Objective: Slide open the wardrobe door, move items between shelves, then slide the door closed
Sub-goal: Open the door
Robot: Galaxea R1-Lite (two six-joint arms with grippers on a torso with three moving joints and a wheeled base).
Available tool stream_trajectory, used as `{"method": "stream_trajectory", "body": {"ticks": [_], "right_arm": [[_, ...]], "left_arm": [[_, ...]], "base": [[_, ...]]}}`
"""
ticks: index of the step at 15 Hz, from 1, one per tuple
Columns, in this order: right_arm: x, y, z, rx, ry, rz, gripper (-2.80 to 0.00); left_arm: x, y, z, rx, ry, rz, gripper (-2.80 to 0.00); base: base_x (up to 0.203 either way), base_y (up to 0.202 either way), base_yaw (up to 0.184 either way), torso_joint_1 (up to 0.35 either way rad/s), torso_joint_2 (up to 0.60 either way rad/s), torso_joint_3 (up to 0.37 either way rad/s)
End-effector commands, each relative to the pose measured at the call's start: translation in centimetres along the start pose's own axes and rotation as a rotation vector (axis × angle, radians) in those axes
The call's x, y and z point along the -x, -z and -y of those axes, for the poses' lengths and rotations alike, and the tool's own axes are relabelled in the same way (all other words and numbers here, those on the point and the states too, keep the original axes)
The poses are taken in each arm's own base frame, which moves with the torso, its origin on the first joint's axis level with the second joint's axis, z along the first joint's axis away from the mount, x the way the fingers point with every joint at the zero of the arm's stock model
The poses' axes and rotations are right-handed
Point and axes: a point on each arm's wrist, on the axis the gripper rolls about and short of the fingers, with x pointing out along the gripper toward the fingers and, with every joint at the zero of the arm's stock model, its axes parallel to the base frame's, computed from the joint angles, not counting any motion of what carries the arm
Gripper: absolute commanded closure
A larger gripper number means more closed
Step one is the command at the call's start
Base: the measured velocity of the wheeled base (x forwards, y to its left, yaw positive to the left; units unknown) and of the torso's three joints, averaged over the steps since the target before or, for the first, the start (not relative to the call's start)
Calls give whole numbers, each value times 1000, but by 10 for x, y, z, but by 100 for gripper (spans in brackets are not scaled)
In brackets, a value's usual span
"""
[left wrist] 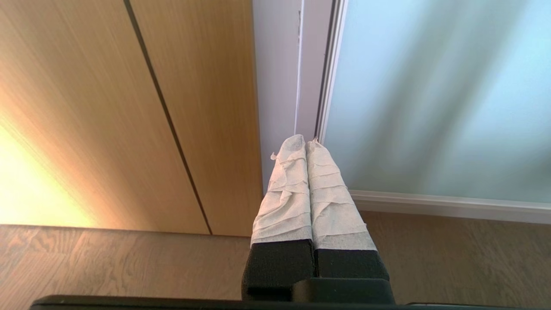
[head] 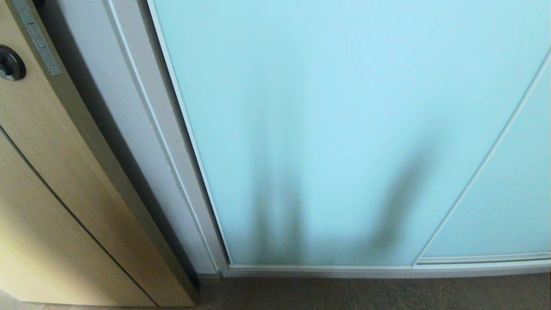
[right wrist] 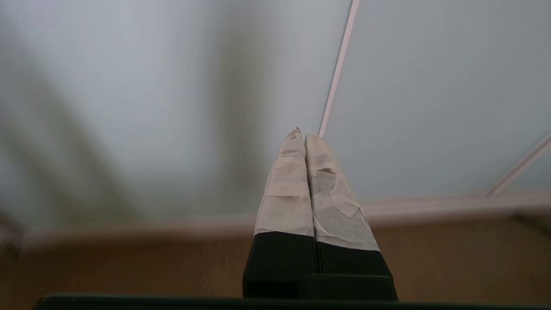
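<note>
The sliding wardrobe door [head: 335, 129] is a pale aqua frosted panel in a slim pale frame, and it stands shut against the wardrobe's left jamb [head: 163, 142]. Two arm shadows fall across it. Neither arm shows in the head view. My left gripper [left wrist: 306, 141] is shut with nothing in it and points at the jamb beside the door [left wrist: 439, 99]. My right gripper [right wrist: 302, 133] is shut and empty, aimed at the frosted door [right wrist: 142, 99] near a thin frame strip [right wrist: 338, 69]. The items and the shelves are hidden behind the door.
A tan wood-grain door [head: 47, 172] with a dark round handle [head: 9, 63] stands to the left of the wardrobe. A second aqua panel [head: 508, 193] overlaps at the right. Brown floor [head: 366, 295] runs along the bottom track [head: 387, 270].
</note>
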Motion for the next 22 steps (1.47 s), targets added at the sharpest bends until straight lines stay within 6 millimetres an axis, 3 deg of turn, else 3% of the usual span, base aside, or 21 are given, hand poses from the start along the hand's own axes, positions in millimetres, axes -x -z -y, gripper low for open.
{"method": "stream_trajectory", "body": {"ticks": [1, 4, 7, 9, 12, 15, 22], "right_arm": [[13, 20, 2, -142, 37, -2, 0], [17, 34, 3, -209, -1, -105, 0], [39, 59, 7, -124, -52, -34, 0], [36, 77, 7, -49, -46, 9, 0], [30, 81, 6, -112, -24, 65, 0], [29, 87, 3, -222, -136, 29, 0], [28, 89, 3, -171, -143, 36, 0]], "left_arm": [[0, 0, 0, 1, 0, -2, 0], [0, 0, 0, 1, 0, -2, 0], [0, 0, 0, 1, 0, -2, 0], [0, 0, 0, 1, 0, -2, 0], [0, 0, 0, 1, 0, -2, 0], [0, 0, 0, 1, 0, -2, 0], [0, 0, 0, 1, 0, -2, 0]], "base": [[0, 0, 0, 0, 0, 0], [0, 0, 0, 0, 0, 0], [0, 0, 0, 0, 0, 0], [0, 0, 0, 0, 0, 0], [0, 0, 0, 0, 0, 0], [0, 0, 0, 0, 0, 0], [0, 0, 0, 0, 0, 0]]}}
